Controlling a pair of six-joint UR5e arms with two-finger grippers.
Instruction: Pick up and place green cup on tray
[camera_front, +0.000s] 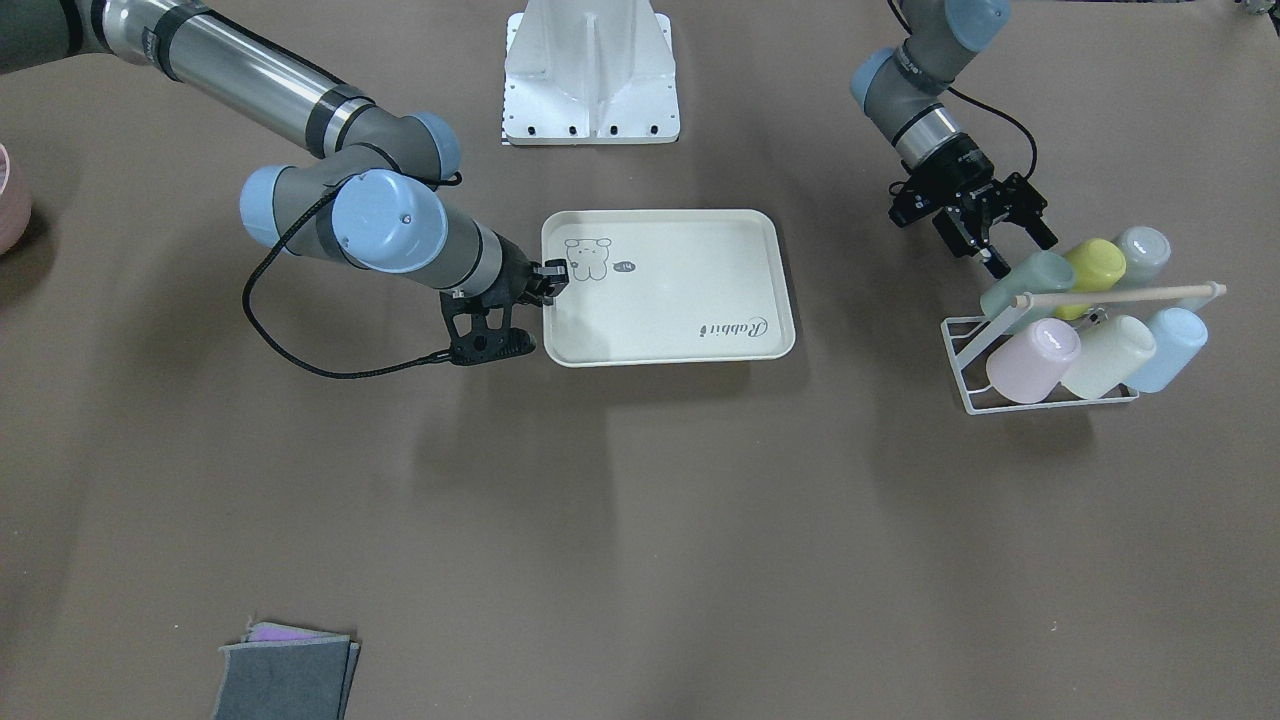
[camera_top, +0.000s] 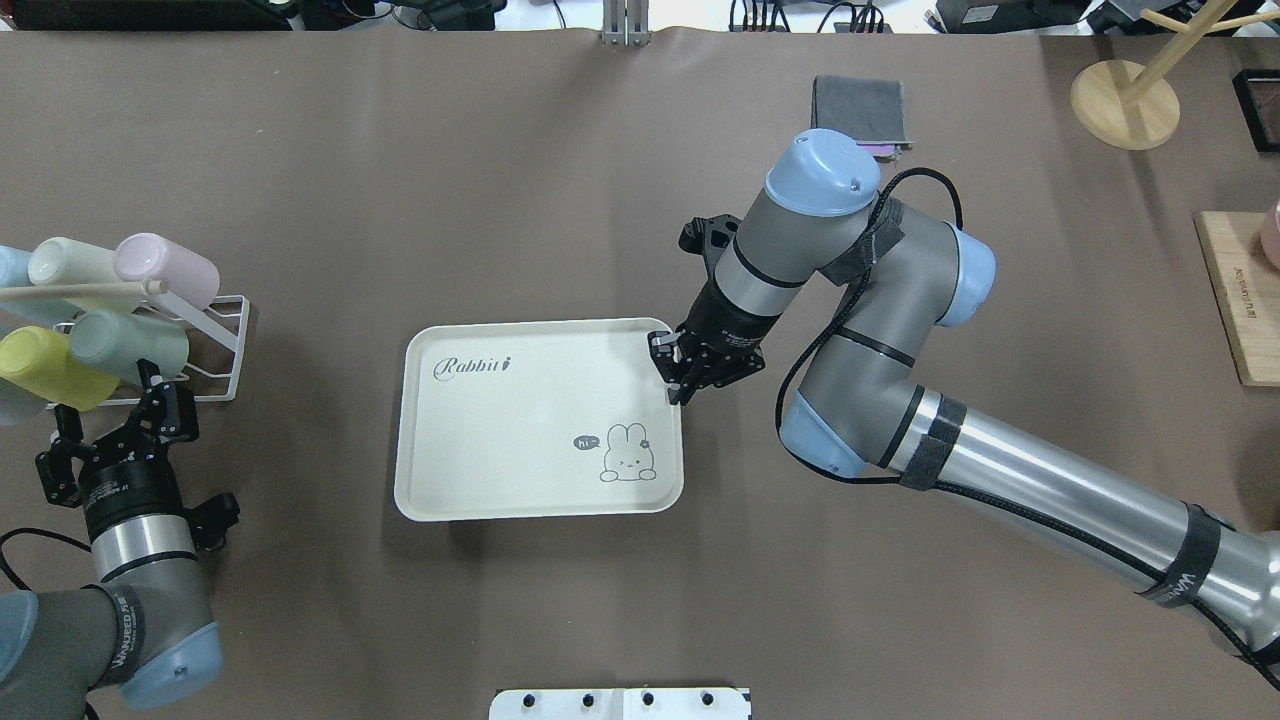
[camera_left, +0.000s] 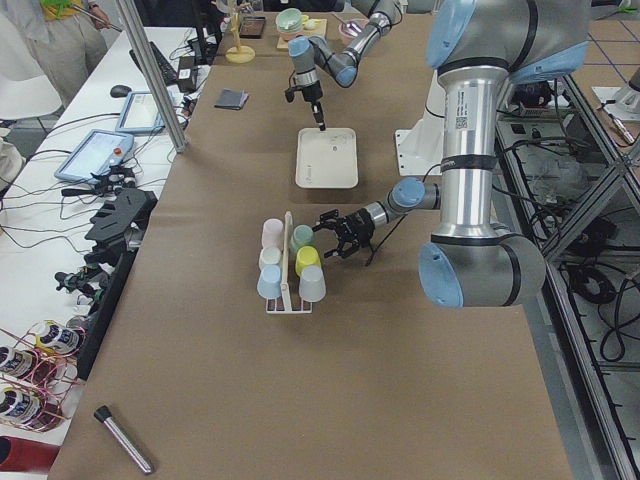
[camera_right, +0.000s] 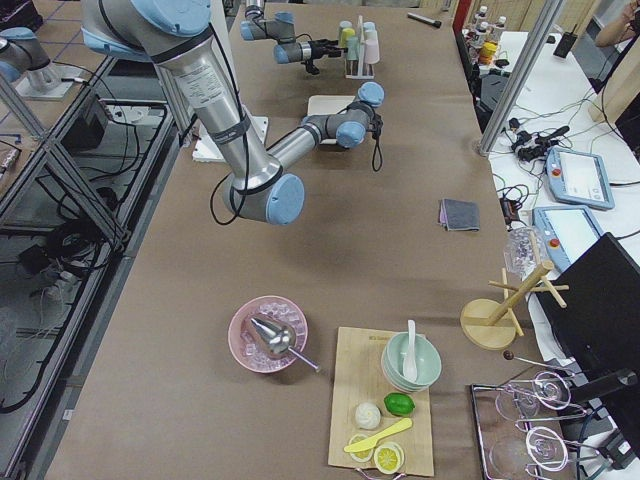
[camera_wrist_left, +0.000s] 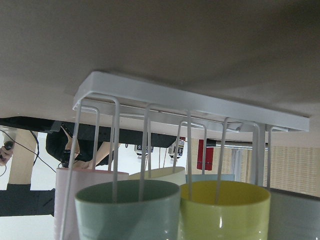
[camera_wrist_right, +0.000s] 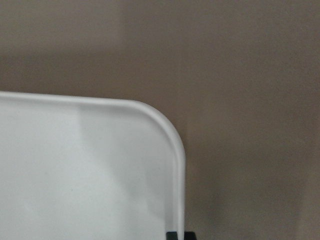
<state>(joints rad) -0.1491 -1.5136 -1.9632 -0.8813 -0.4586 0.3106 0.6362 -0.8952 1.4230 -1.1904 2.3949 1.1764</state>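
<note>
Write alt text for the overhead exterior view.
The left gripper, open, points at a green cup upside down on a wire rack with other pastel cups. A cream tray is held above mid-table, empty, with the right gripper at its right rim.

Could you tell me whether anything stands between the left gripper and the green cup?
Nothing visible does. The open left gripper hangs just off the green cup's side with only air between. The yellow cup is right beside it on the rack, so one finger may have little room there.
</note>
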